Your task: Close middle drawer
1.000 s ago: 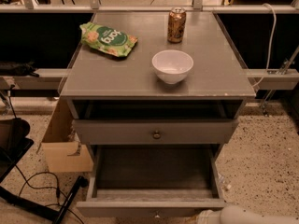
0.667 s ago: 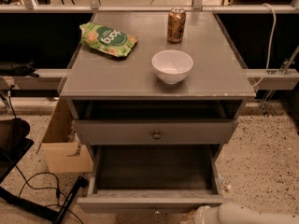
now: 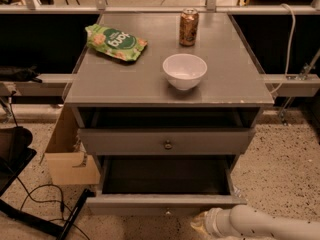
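The middle drawer (image 3: 165, 203) is pulled far out of the grey cabinet. Its dark inside (image 3: 166, 176) is empty, and its small round knob (image 3: 167, 212) sits at the centre of the front. My gripper (image 3: 200, 223) is at the bottom edge of the camera view, low and just right of the knob, right in front of the drawer front. The white arm (image 3: 265, 226) reaches in from the lower right.
The slim top drawer (image 3: 167, 142) stands slightly open above it. On the cabinet top (image 3: 125, 84) stand a white bowl (image 3: 184, 70), a brown can (image 3: 189, 27) and a green chip bag (image 3: 115, 42). A cardboard box (image 3: 70, 156) and cables (image 3: 45, 204) lie to the left.
My arm has moved left along the bottom edge, bringing the gripper closer to the middle drawer's knob. The drawers have not moved.
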You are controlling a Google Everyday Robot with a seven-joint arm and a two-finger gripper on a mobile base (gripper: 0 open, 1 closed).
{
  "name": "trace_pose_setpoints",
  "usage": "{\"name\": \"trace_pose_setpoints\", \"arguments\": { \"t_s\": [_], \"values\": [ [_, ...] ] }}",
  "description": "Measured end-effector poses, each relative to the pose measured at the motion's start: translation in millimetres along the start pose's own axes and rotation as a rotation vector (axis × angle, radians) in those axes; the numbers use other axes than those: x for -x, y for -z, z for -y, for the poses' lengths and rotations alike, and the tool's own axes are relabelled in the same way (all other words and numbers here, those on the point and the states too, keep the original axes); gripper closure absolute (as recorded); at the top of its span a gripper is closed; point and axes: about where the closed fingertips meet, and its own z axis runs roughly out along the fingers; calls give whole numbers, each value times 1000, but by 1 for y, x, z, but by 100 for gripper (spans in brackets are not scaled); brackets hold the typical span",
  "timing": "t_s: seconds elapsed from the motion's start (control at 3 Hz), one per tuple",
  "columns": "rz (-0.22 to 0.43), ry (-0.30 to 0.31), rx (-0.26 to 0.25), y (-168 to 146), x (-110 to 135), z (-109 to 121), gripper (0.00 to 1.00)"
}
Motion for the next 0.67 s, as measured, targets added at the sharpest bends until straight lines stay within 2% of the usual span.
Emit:
{"name": "trace_pose_setpoints", "arguments": {
  "t_s": [0.33,0.67],
  "values": [
    [28,23,-40,0,29,45,100],
    [30,25,-43,1,30,46,100]
  ]
}}
